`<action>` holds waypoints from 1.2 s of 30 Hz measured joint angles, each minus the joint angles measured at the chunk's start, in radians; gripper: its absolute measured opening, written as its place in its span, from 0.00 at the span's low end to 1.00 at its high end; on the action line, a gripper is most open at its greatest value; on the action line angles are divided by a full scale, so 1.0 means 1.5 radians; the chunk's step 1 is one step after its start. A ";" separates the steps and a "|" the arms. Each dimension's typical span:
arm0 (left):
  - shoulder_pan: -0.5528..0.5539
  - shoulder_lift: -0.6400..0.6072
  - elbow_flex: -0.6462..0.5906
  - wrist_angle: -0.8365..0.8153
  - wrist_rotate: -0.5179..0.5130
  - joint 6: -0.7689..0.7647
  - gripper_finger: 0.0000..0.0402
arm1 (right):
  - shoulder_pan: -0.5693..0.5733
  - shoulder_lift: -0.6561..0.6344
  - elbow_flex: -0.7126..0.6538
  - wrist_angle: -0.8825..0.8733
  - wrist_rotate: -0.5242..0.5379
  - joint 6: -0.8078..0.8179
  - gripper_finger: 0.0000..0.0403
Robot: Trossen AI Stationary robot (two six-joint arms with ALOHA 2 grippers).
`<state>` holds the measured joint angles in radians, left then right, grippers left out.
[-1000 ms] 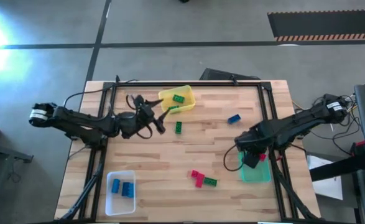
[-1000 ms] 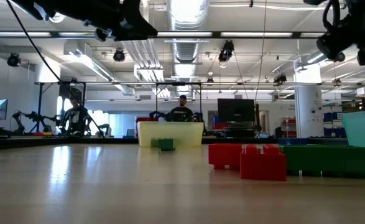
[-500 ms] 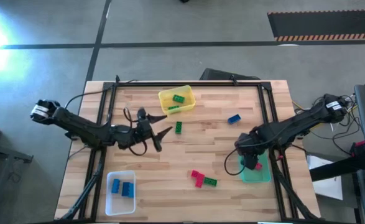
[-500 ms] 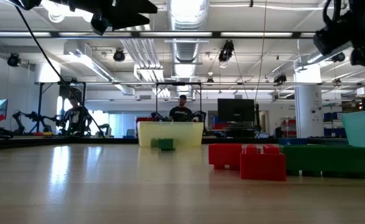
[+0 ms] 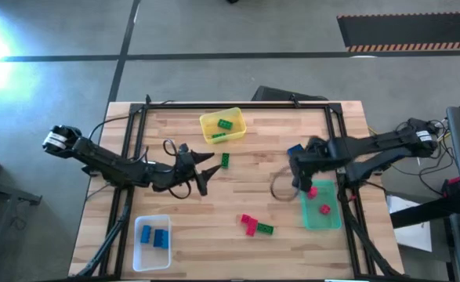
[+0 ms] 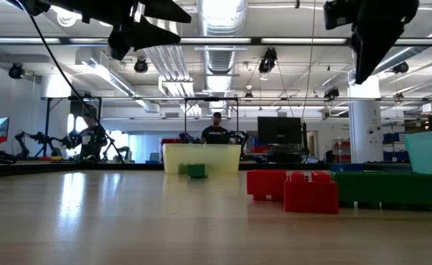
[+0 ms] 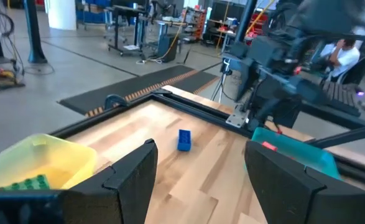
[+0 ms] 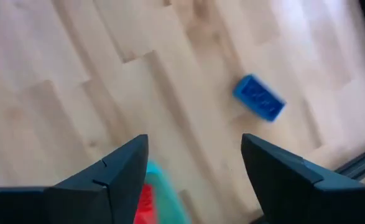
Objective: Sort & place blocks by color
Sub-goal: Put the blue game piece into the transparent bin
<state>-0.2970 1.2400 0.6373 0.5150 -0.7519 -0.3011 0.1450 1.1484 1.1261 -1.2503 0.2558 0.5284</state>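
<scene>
My right jaws (image 8: 194, 180) hang wide and empty, the blue block (image 8: 259, 98) ahead of them on the surface; a skewed descent could knock it away. My left jaws (image 7: 198, 174) are wide, empty too.

No readable text, labels, brands or numbers in any view. Nothing legible on the blocks, the bins, the arms or the table.
</scene>
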 joint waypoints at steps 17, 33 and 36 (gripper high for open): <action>0.001 0.000 0.004 0.000 0.000 0.013 0.56 | -0.342 0.107 -0.081 0.075 -0.053 -0.751 0.70; 0.001 0.000 0.004 0.000 -0.001 0.036 0.56 | -0.346 0.273 -0.119 0.174 -0.013 -0.789 0.65; 0.001 0.000 0.004 0.000 -0.001 0.049 0.56 | -0.346 0.288 -0.117 0.176 -0.011 -0.789 0.64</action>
<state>-0.2958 1.2396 0.6430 0.5152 -0.7528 -0.2281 -0.3740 1.5802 0.9511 -0.9855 0.2394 -0.6554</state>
